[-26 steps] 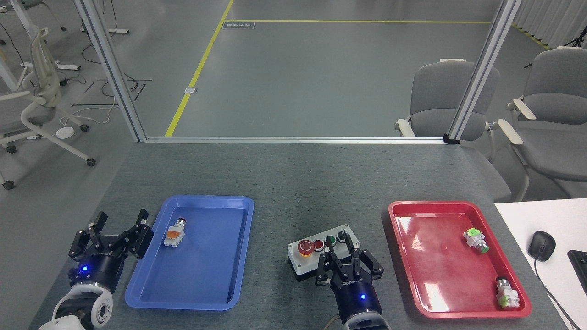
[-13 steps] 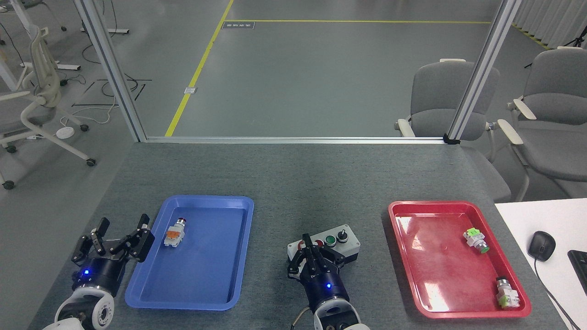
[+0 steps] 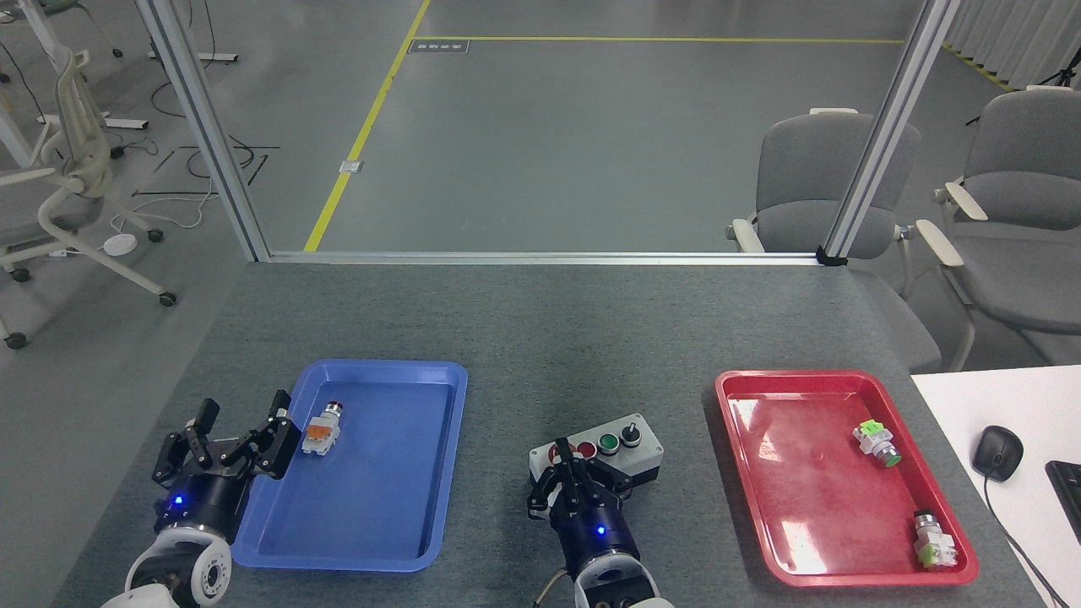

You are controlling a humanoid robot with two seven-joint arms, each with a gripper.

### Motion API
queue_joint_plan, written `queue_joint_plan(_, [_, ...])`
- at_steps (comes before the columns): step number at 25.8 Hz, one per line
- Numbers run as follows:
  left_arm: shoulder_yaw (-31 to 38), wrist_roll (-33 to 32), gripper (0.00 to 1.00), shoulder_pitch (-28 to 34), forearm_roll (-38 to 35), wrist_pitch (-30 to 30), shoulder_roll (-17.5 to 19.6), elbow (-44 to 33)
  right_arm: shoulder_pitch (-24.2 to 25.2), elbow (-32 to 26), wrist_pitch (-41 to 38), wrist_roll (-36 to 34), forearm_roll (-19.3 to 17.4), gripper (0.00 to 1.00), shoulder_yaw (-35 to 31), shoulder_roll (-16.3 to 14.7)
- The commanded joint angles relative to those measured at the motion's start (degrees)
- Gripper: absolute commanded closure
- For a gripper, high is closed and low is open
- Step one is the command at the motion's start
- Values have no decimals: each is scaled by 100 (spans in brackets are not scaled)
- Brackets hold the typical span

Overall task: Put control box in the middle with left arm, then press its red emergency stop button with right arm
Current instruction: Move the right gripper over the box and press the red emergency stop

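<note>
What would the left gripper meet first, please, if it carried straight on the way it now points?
Probably the near-left rim of the blue tray. The left gripper points up and right, and the small orange-and-white push-button lies just past that rim. Its height above the tray is unclear.

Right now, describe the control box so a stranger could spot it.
On the grey tabletop, between the blue tray and red tray, lies a light-grey control box. Unlike the loose buttons in the trays, it carries a row of controls, with the right gripper over its left end.
</note>
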Motion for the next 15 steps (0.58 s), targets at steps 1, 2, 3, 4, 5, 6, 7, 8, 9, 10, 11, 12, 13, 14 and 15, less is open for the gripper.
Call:
queue_joint_plan(1, [-9, -12, 1, 12, -11, 84, -61, -42, 0, 137, 8, 26, -14, 100, -22, -20])
queue_joint_plan(2, [-9, -21, 1, 12, -11, 225, -175, -86, 0, 216, 8, 17, -14, 100, -22, -11])
queue_joint_plan(3, [-9, -38, 1, 12, -46, 480, -360, -147, 0, 260, 8, 8, -14, 100, -13, -2])
queue_joint_plan(4, [-9, -47, 1, -6, -64, 814, -510, -200, 0, 278, 8, 8, -14, 100, -13, -2])
queue_joint_plan(5, [-18, -56, 1, -6, -73, 1156, -606, -270, 0, 278, 8, 8, -14, 100, -5, -2])
queue_joint_plan(6, [-27, -64, 1, -14, -82, 1367, -641, -332, 0, 278, 8, 8, -14, 100, -5, -2])
queue_joint_plan(7, [-53, -73, 1, -6, -82, 1464, -650, -349, 9, 278, 8, 8, -23, 100, -5, -11])
queue_joint_plan(8, [-115, -82, 1, -6, -73, 1447, -633, -349, 9, 269, 0, 8, -23, 100, -5, -11])
queue_joint_plan(9, [-176, -82, 1, 3, -64, 1420, -615, -349, 9, 278, 8, 8, -23, 100, -13, -11])
queue_joint_plan(10, [-185, -91, 1, 3, -46, 1376, -606, -349, 9, 269, 8, 8, -23, 100, -22, -20])
queue_joint_plan(11, [-185, -100, 1, 3, -29, 1332, -606, -349, 18, 225, 8, 8, -23, 100, -40, -20])
queue_joint_plan(12, [-185, -91, 1, 3, -20, 1289, -606, -376, 27, 164, 8, -1, -31, 95, -57, -29])
queue_joint_plan(13, [-185, -91, 1, 3, -20, 1262, -606, -428, 27, 49, 35, -9, -31, 86, -92, -29])
queue_joint_plan(14, [-185, -100, 1, 3, -20, 1253, -606, -463, 44, -126, 79, -9, -40, 76, -163, -29])
queue_joint_plan(15, [-185, -100, 1, 3, -20, 1253, -598, -463, 71, -302, 140, -9, -67, 62, -277, -29])
